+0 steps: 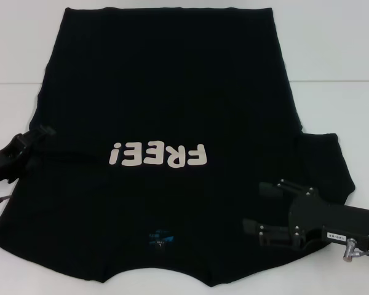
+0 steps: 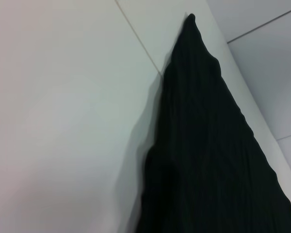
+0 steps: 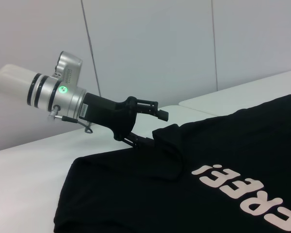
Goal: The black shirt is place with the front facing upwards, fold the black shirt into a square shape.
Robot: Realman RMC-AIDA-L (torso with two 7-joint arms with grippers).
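left end effector (image 3: 153,127) hovers open over the black shirt (image 1: 172,92) at its left edge; right end effector (image 1: 267,209) hovers spread over the near right, and should grip cleanly before folding.

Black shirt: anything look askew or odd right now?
Yes. The black shirt is lopsided: its left sleeve is folded in at the left pincer, while the other sleeve still sticks out flat beside the open right pincer.
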